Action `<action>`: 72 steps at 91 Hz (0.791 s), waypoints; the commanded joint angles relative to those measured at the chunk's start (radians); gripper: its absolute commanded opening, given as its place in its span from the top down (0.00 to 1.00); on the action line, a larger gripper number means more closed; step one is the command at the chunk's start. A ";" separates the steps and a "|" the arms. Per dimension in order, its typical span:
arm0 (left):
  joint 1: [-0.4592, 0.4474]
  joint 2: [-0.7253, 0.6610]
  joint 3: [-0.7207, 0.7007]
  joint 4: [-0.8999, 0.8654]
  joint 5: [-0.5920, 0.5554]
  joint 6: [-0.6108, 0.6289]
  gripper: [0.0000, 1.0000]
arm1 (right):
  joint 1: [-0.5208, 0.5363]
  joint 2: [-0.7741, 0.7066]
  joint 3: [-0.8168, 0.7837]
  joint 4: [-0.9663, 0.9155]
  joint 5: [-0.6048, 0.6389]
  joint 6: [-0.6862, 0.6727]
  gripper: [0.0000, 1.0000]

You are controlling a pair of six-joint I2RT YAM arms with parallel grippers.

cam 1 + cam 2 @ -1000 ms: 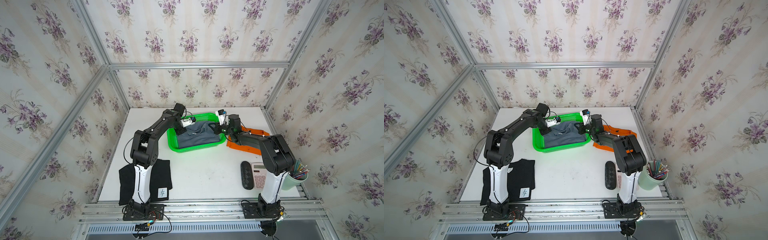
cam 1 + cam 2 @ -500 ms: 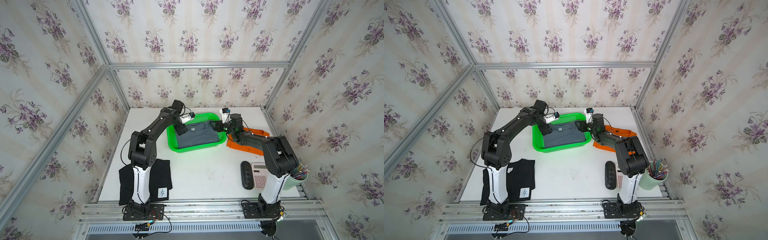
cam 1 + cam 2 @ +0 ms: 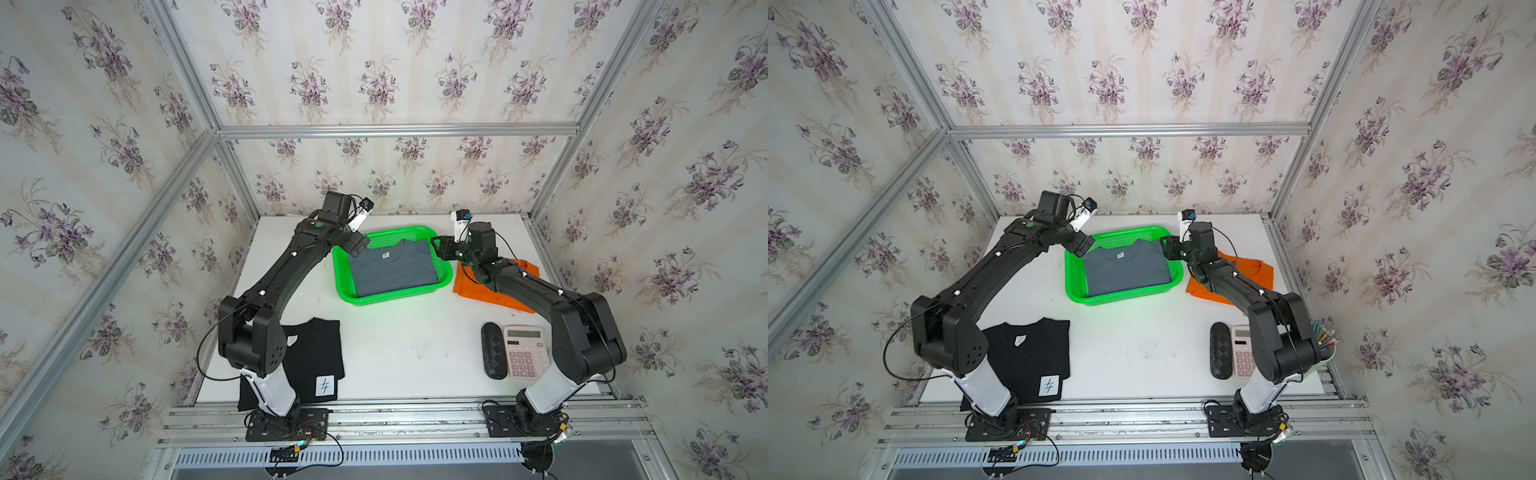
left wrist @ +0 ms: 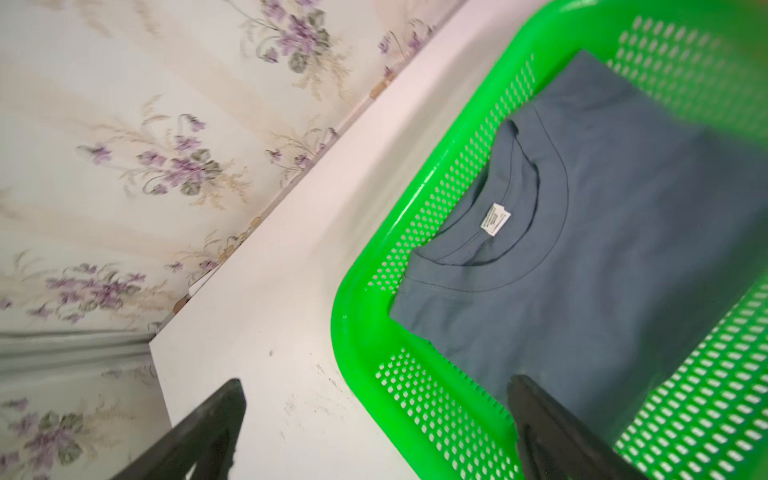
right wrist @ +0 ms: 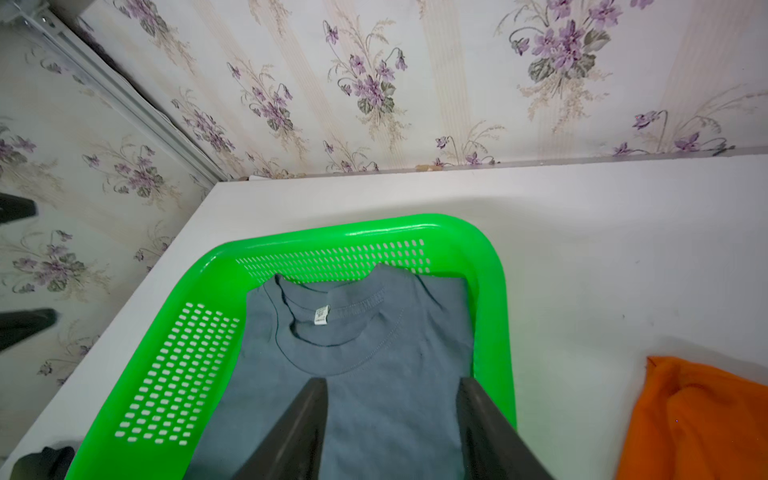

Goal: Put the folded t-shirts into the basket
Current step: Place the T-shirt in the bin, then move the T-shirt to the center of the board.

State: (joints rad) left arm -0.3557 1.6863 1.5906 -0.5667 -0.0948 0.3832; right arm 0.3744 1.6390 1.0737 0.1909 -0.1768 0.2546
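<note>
T-shirt, folded, slate-grey cloth (image 3: 390,272): lies in bright green perforated plastic basket (image 3: 386,298). Left jaws, right jaws: apart, empty, seemingly clear of the cloth. Step judged: first shirt stowed. Next: grasp bright orange folded t-shirt (image 3: 467,286) beside basket, on white surface (image 3: 415,345).

We see the left arm (image 3: 257,340) covering part of the black t-shirt (image 3: 318,353), the right arm (image 3: 536,293) part of the orange t-shirt (image 3: 466,286).

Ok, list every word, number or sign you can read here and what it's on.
Grey shirt, neck label: fine print, too small to read.
Black shirt, hem patch: a mark like "≠", no word.
Black shirt, neck tag: too small.
Calculator keys: blurred, unreadable.
</note>
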 commanded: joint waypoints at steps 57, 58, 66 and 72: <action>0.447 -0.416 -0.460 -0.513 -0.146 -1.398 0.09 | 0.602 -0.126 -0.182 0.217 -0.382 -0.631 0.41; 0.459 -0.417 -0.468 -0.515 -0.137 -1.405 0.09 | 0.609 -0.117 -0.179 0.218 -0.391 -0.642 0.41; 0.555 -0.415 -0.522 -0.522 -0.059 -1.440 0.10 | 0.662 -0.031 -0.142 0.212 -0.399 -0.709 0.41; 0.602 -0.397 -0.551 -0.521 -0.041 -1.446 0.11 | 0.683 0.041 -0.097 0.182 -0.384 -0.724 0.42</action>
State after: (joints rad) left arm 0.1947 1.2747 1.0782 -1.0397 -0.2134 -0.9642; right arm 1.0237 1.5963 0.9249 0.3336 -0.5098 -0.3561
